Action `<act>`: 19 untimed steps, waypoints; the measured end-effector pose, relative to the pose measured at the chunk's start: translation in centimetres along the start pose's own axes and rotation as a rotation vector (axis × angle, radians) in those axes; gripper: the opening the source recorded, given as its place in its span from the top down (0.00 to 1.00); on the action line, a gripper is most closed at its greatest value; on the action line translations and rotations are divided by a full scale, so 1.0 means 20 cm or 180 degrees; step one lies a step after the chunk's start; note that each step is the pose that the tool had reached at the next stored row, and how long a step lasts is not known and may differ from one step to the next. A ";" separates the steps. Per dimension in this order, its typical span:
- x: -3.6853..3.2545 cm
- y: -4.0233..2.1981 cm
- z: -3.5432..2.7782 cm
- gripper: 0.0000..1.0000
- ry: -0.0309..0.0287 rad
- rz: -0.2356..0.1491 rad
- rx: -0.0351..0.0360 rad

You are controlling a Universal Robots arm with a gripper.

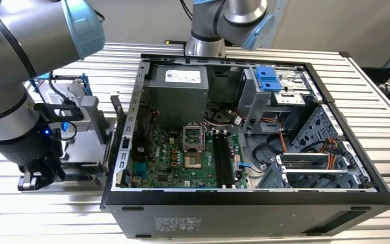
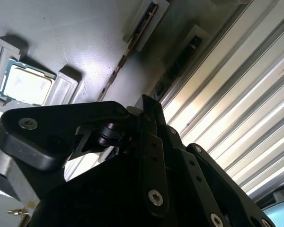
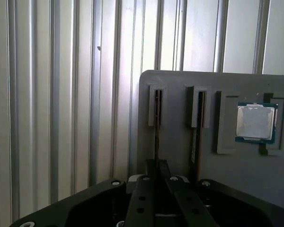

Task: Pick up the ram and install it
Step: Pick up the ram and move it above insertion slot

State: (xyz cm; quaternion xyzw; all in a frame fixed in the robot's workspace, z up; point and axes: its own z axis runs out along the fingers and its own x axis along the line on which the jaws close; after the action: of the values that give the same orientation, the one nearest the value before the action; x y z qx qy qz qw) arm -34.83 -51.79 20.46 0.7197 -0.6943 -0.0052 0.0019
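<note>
A ribbed metal worktop point(image 1: 385, 101) carries everything. Toward the exterior view's left sits a grey holder point(image 1: 79, 145), with the arm bent down over it and its claw point(image 1: 39, 178) low against the holder.

In the first wrist view the holder point(image 3: 180, 80) shows narrow slots cut in its face. The ram point(image 3: 156, 123) stands on edge in one of them, which I judge keeps its thin upper edge free for gripping. The claw point(image 3: 157, 168) sits right on the middle of that stick, in line with it. It looks clenched on the ram, which is not yet lifted out of the slot. The second wrist view agrees: the ram point(image 2: 128, 49) runs along its slot, away from the claw point(image 2: 149, 106).

A second slot lies beside it on the holder, then a processor chip point(image 3: 255, 122) in its own recess.

Just beside the holder, on the exterior view's right, the computer case point(image 1: 249, 198) lies open on its side. That leaves the motherboard point(image 1: 174, 157) and its long black slots point(image 1: 223, 157) facing up, reachable from above.
</note>
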 end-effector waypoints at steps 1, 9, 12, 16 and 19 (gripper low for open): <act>0.000 0.000 -0.012 1.00 0.0000 0.0000 0.0000; 0.000 0.001 -0.090 1.00 0.0000 0.0003 0.0000; -0.001 0.001 -0.109 1.00 0.0000 0.0004 0.0000; -0.001 0.001 -0.128 1.00 0.0000 0.0004 0.0000; -0.001 0.001 -0.149 1.00 0.0000 0.0005 0.0000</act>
State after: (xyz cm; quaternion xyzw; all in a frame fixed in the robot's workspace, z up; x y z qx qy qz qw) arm -34.83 -51.79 23.43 0.7192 -0.6948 -0.0051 0.0019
